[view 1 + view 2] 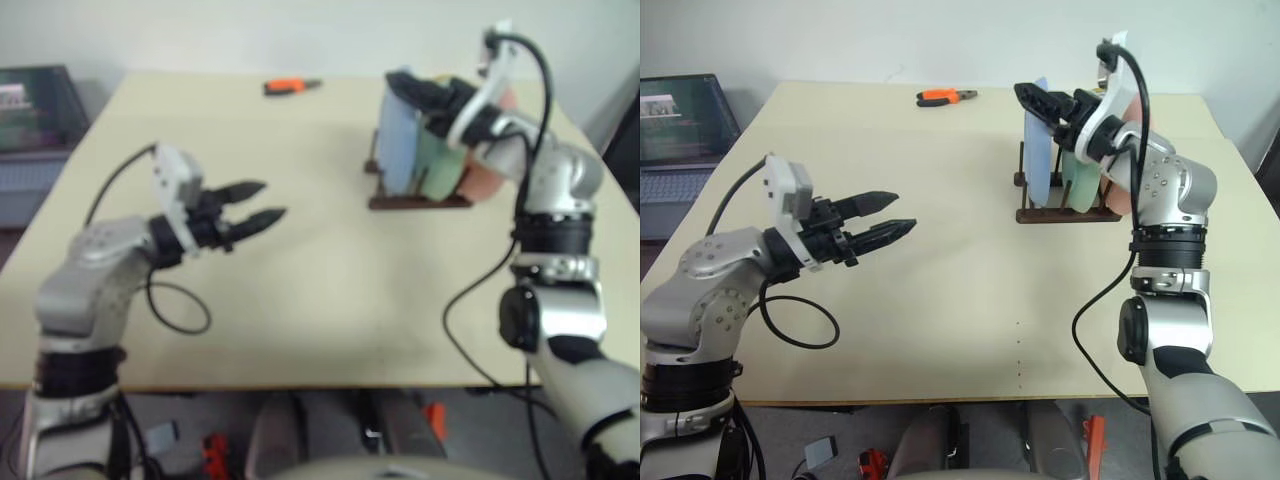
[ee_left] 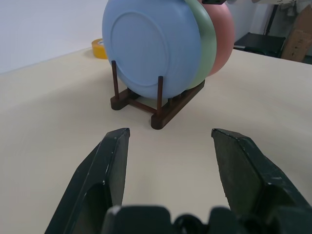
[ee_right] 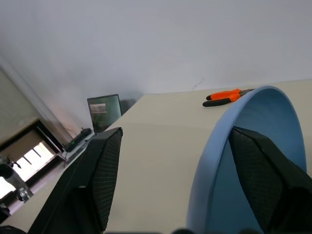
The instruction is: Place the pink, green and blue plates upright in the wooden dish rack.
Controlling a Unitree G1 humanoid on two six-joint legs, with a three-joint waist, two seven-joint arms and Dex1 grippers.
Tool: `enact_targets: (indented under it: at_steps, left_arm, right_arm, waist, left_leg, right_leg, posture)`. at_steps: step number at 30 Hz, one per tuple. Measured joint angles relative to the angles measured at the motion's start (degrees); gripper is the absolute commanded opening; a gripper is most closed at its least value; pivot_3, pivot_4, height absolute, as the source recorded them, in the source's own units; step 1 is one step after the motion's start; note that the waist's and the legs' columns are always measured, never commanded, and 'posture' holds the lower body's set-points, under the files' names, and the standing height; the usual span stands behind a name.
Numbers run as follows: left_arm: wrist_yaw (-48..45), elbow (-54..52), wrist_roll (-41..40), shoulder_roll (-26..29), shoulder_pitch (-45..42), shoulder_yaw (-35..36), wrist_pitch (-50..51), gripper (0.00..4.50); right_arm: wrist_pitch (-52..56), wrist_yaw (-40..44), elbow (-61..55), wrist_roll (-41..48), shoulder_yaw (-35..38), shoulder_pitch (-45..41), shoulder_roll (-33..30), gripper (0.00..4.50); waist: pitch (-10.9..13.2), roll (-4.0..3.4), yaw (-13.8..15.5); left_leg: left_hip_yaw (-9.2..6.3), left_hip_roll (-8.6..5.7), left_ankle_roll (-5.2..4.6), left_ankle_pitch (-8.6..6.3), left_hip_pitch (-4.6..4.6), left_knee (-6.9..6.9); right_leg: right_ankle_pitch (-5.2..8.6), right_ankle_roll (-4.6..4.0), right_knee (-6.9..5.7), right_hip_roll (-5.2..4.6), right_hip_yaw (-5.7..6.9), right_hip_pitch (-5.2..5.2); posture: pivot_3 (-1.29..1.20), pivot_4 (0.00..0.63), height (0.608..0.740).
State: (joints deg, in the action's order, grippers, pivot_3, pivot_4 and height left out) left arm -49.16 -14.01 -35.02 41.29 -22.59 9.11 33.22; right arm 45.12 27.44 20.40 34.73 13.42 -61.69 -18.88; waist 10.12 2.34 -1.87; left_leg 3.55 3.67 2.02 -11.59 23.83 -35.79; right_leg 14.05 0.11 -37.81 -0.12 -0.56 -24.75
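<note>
Straddling the blue plate's [image 1: 1038,140] rim, the right gripper's [image 1: 1042,108] fingers stand spread, gripping nothing; the left gripper [image 1: 888,218] hovers spread over the tabletop [image 1: 940,300], empty; blue, green plate [image 2: 208,46] and pink plate [image 2: 223,34] stand upright in the wooden dish rack [image 1: 1065,214]; release looks done, so next calls for lifting the right arm clear without nudging the rim.

Orange-handled pliers [image 1: 946,96] on far side of cream table [image 1: 940,320]; laptop [image 1: 680,120] off table's left edge; yellow tape roll [image 2: 99,48] on table.
</note>
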Motion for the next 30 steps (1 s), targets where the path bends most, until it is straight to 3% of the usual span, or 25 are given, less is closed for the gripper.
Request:
enact_targets:
  at_steps: [30]
  left_arm:
    - [1.2, -1.2, 0.1, 0.0, 0.0, -1.0, 0.1, 2.95]
  right_arm:
    - [-16.5, 4.3, -4.3, -21.4, -15.0, 3.9, -3.2, 3.67]
  waist:
    - [0.0, 0.00, 0.0]
  left_leg:
    - [0.20, -0.01, 0.00, 0.00, 0.06, -0.05]
  right_leg:
    - [-0.01, 0.01, -0.18, 0.02, -0.23, -0.26]
  posture:
    - [0.00, 0.150, 0.740]
